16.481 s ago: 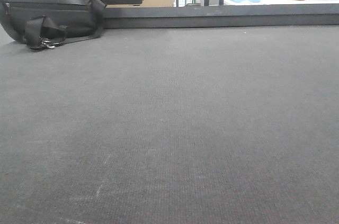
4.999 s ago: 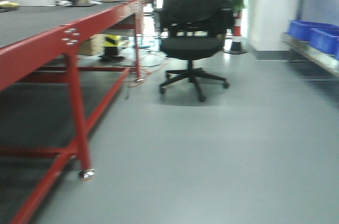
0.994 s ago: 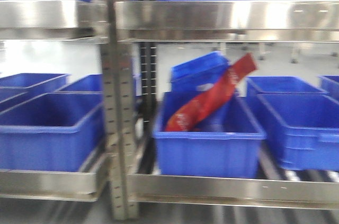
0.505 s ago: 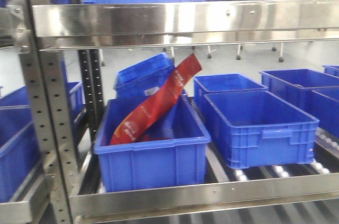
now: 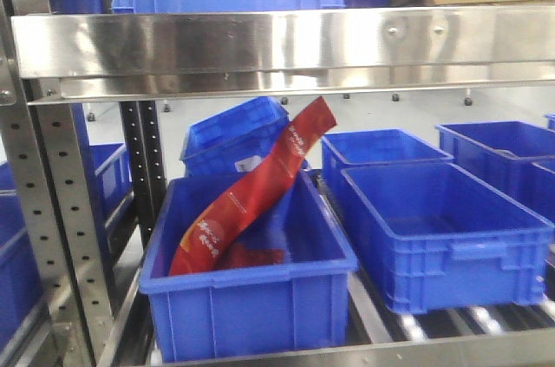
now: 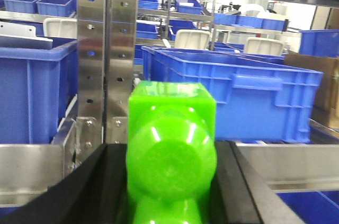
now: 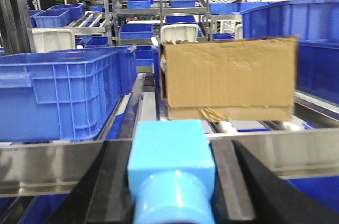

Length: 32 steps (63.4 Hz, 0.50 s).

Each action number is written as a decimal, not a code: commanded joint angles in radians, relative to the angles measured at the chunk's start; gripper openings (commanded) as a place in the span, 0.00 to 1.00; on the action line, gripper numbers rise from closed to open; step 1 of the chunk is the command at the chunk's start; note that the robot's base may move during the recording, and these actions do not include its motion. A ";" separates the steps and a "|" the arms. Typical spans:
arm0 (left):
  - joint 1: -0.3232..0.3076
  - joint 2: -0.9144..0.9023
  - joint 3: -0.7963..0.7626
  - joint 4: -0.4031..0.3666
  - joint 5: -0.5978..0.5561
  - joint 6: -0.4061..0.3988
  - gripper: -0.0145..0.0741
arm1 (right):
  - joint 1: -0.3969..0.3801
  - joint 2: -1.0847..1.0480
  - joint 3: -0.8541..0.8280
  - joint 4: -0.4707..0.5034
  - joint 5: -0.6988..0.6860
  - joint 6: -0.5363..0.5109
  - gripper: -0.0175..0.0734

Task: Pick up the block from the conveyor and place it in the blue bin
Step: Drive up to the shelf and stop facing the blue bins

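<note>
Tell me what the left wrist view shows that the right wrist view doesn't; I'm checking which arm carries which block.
Only the left wrist view: a green block held in the left gripper, and a perforated steel upright right behind it.
Only the right wrist view: a light blue block held in the right gripper, and a cardboard box on the rack beyond.
Both: blue bins on racks, and a steel shelf rail crossing behind the block.

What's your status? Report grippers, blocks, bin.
Status: left gripper shut on green block; right gripper shut on light blue block. Nearest blue bin ahead, red packet leaning in it.
</note>
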 commanded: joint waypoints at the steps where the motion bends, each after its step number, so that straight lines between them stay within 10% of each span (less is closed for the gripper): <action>1: -0.005 -0.004 -0.002 -0.001 -0.018 -0.002 0.04 | -0.005 -0.005 0.001 0.000 -0.017 -0.003 0.01; 32: -0.005 -0.004 -0.002 -0.001 -0.018 -0.002 0.04 | -0.005 -0.005 0.001 0.000 -0.017 -0.003 0.01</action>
